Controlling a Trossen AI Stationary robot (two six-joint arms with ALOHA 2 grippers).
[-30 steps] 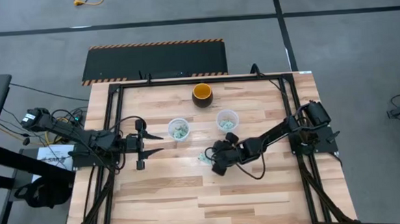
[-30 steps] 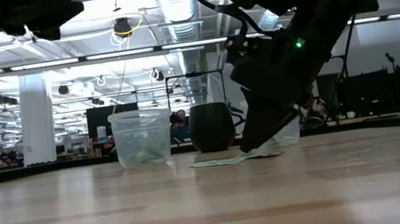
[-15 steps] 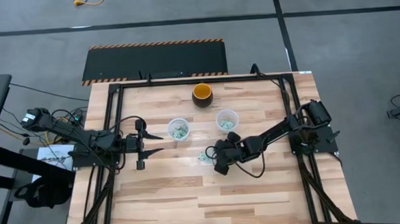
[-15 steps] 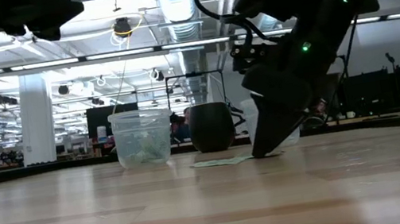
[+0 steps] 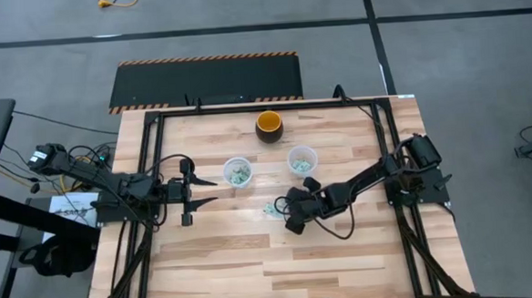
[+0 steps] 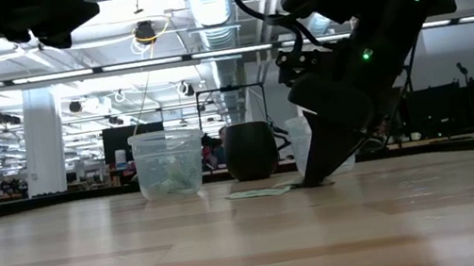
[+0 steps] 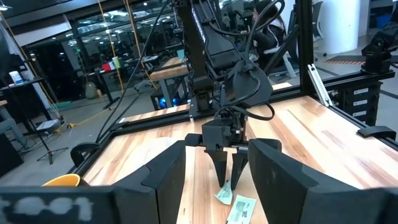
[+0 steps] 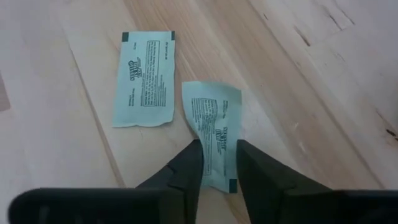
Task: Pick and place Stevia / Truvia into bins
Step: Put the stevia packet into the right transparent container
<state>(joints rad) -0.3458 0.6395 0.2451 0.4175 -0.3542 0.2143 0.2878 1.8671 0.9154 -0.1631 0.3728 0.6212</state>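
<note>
Wooden bench (image 5: 217, 252), black frame rails along its left, right and far edges. Right arm reaches in from the right edge toward the bench middle; left arm lies along the left edge, waiting.

Dark bowl with orange inside (image 5: 268, 124) near the far edge, centre. Two clear cups nearer the middle: left cup (image 5: 237, 172) with green-white sachets in it, right cup (image 5: 301, 159) also with some inside. Low view shows the left cup (image 6: 167, 163) plainly and the bowl as a dark lump; right cup mostly hidden behind the right arm there.

Right pincer (image 5: 285, 210) tips down on the bench just in front of the two cups. High view only gives a pale speck beside it. Right wrist view shows what that is: two loose sachets on the wood, one flat sachet (image 8: 147, 78) lying free, and a creased sachet (image 8: 214, 129) just beside it, its near end between the two dark fingers (image 8: 186, 171). Fingers sit close on either side of that sachet's edge, narrowed on it, sachet still flat on the bench. Low view: right pincer (image 6: 313, 176) touching the bench top, thin sachet edge beside it.

Left pincer (image 5: 203, 192) spread, holding nothing, over the left part of the bench; left wrist view looks between its fingers (image 7: 165, 180) at the right pincer and both sachets beyond.
</note>
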